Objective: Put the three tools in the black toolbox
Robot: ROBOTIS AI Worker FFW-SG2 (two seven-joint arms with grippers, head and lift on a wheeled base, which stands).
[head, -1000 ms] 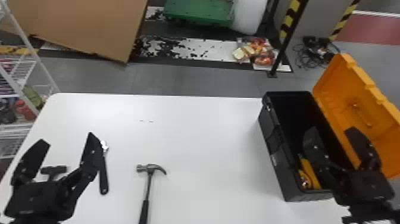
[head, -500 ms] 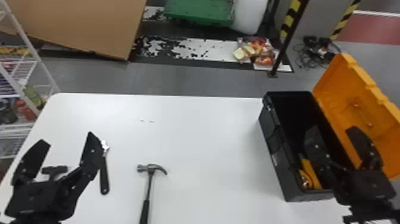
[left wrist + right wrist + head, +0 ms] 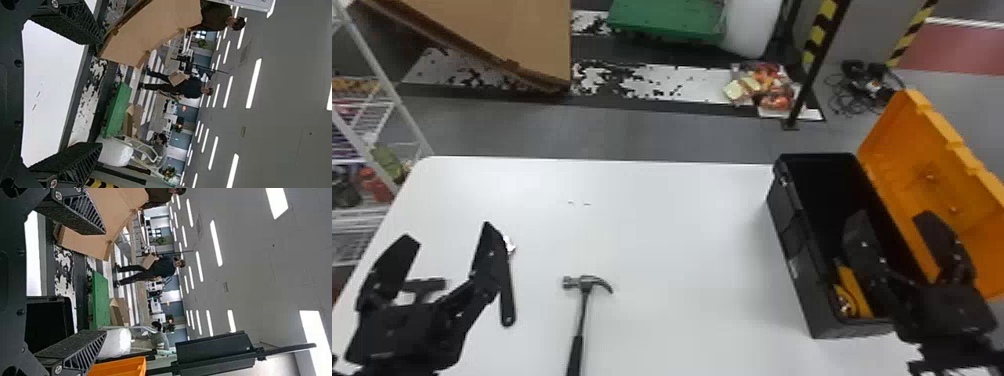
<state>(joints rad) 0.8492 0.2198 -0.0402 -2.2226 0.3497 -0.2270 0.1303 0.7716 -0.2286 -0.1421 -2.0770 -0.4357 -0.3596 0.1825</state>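
Observation:
The left gripper (image 3: pixel 444 235) stands open over the table's left side; in its wrist view the left gripper (image 3: pixel 100 94) has nothing between its fingers. Partly behind it lie a wrench (image 3: pixel 506 300) and a grey-black tool (image 3: pixel 424 286). A hammer (image 3: pixel 580 315) lies right of them, head away from me. The black toolbox (image 3: pixel 802 270) is at the right with its orange lid (image 3: pixel 942 175) raised; something yellow (image 3: pixel 854 290) is inside. Above the box the right gripper (image 3: pixel 889 220) is open; in its wrist view the right gripper (image 3: pixel 105 282) is empty, beside the toolbox (image 3: pixel 47 321).
The white table (image 3: pixel 672 240) carries the tools and toolbox. A wire shelf (image 3: pixel 362 150) stands beyond its left edge. On the floor behind are a cardboard sheet (image 3: pixel 517 35), a green platform (image 3: pixel 664 17) and a striped post (image 3: pixel 814 55).

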